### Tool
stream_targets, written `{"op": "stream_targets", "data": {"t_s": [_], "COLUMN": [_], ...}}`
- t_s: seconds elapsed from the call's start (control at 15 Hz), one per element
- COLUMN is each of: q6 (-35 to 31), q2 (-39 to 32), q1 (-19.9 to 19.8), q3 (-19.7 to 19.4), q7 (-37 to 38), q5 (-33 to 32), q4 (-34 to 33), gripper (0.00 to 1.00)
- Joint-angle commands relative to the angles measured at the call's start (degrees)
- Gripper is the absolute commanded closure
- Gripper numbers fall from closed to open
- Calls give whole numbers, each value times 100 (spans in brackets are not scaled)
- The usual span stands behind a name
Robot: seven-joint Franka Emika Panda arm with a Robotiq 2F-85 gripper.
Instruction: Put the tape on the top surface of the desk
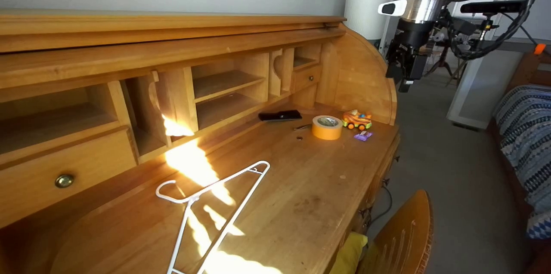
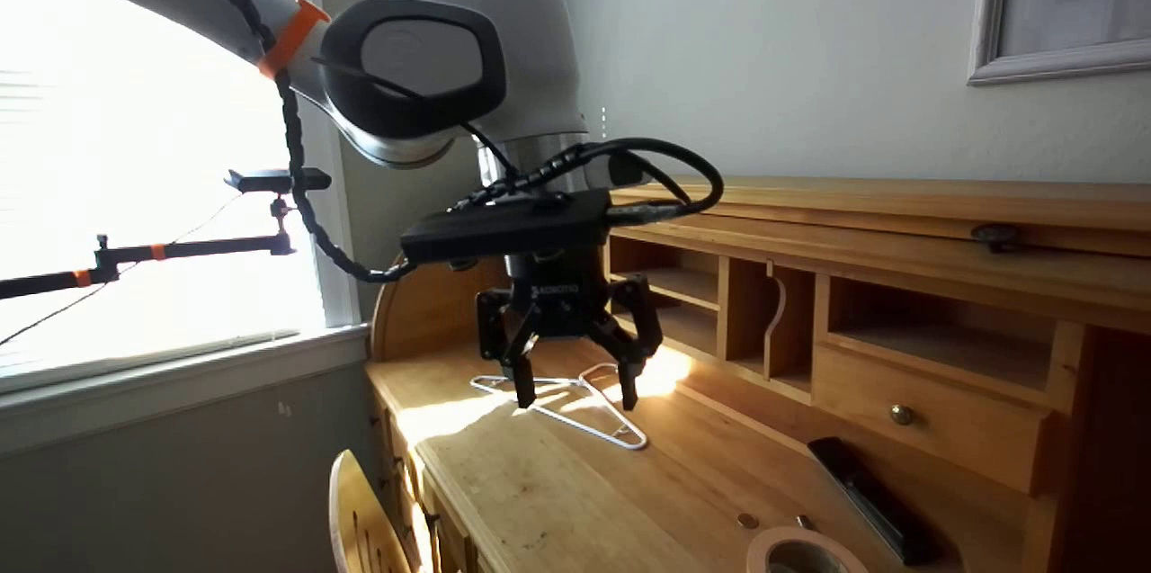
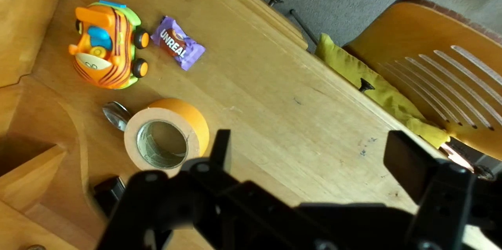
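Robotiq gripper (image 2: 577,391) hangs above the roll-top desk (image 1: 318,175), pointing down, its two fingers spread well apart and raised off the wood. Nearest to it in the wrist view is the tape (image 1: 327,131), a tan-orange roll lying flat, hollow centre up, toward one end edge of the writing surface and below the top ledge (image 1: 172,20). A spoon-shaped metal piece (image 3: 116,114) shows past it, partly hidden by the roll; whether the two touch cannot be told. A small round disc (image 2: 746,521) lies just beside the roll. Between the roll and the end edge stands an orange toy car (image 3: 108,48), just beside the curved side panel (image 1: 357,76), with a purple UNREAL candy packet (image 3: 177,42) by its wheels toward the front corner. Near the back edge lies a long black object (image 2: 872,501). At the front edge stands a wooden chair (image 3: 423,46) with a yellow cushion (image 3: 376,87). Farther along, toward the opposite end edge, a white hanger (image 1: 219,183) lies partly in sunlight, its hook toward the back edge. Beyond the desk is a bright window (image 2: 135,132).
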State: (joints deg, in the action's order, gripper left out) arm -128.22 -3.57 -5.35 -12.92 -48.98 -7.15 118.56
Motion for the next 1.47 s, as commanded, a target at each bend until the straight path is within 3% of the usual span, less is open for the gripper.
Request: {"op": "stream_targets", "data": {"t_s": [0.0,0.33,0.53,0.73,0.93,1.33,1.4], "q6": [20,19,-1160,-1908,-1946,-1720,-1885], "q2": [-14,43,-569,-1152,-1720,-2596,-2245], "q1": [-188,-190,-340,-673,-1156,-1772,-1612], "q3": [192,228,168,316,741,1311,1158], "q7": [19,29,-212,-856,-1376,-1986,-1646], "q5": [-17,-14,-196,787,1928,2421,2164], "q4": [-17,-16,-223,-514,-968,-1842,-1439], "gripper": [0,0,0,0,0,0,0]}}
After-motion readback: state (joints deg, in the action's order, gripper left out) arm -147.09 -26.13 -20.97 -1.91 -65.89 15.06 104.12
